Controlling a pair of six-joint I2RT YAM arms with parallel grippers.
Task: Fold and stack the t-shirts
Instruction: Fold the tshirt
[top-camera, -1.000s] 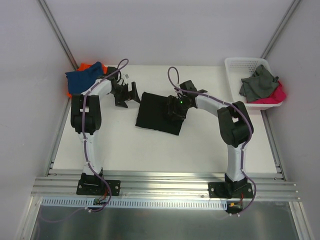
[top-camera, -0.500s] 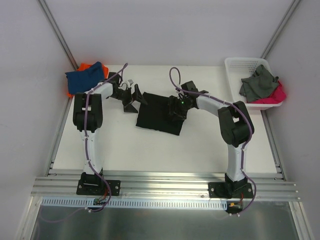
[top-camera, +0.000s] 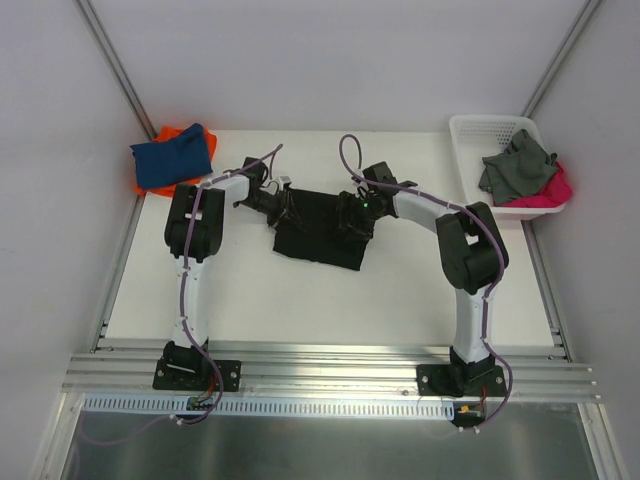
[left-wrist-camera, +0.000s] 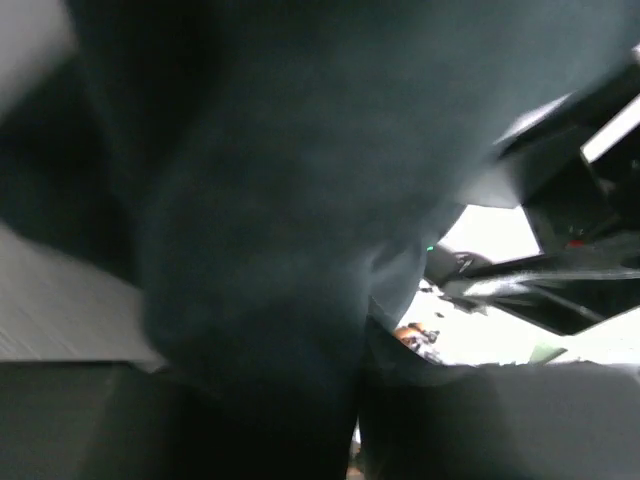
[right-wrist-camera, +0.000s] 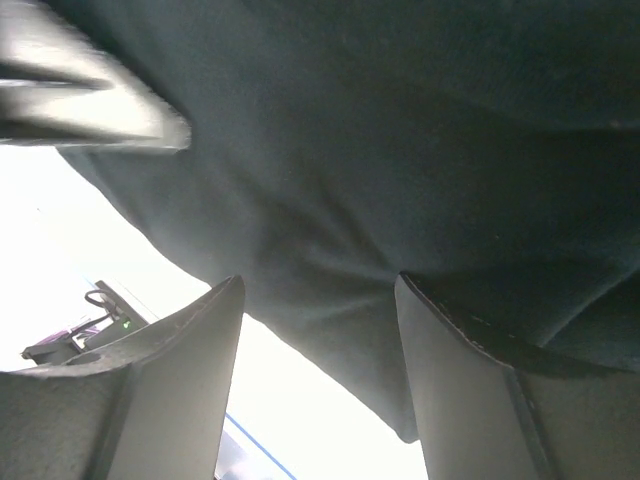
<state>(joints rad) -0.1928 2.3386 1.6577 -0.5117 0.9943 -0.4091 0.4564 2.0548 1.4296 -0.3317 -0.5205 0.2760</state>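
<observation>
"Looking down from above, what is the room like?"

"A white flat tabletop fills the middle, closed in by plain pale grey walls on the left, right and far sides. Silver aluminium rails run along the near edge, and both arm bases are bolted to them."

"Any containers?"

"One: a white slotted plastic basket in the far right corner. A crumpled grey-green cloth lies in it, on top of a bright pink cloth that shows at the basket's near right side."

"And the tees?"

"The black cloth t-shirt lies as a rough rectangle on the middle of the table, a little towards the far side. The blue cloth t-shirt sits in the far left corner on the orange cloth t-shirt, whose edges show beyond it."

"Where are the pincers?"

"The left gripper is at the black tee's left edge. The right gripper is over its far right part."

"Clenched or released?"

"On the right wrist view the two pale grey fingers stand well apart, so that pincer is released, with black cloth spread just past the tips. The left wrist view is blurred and almost filled with dark cloth, and from above its tips merge with the black fabric, so I cannot tell about the left one."
</observation>
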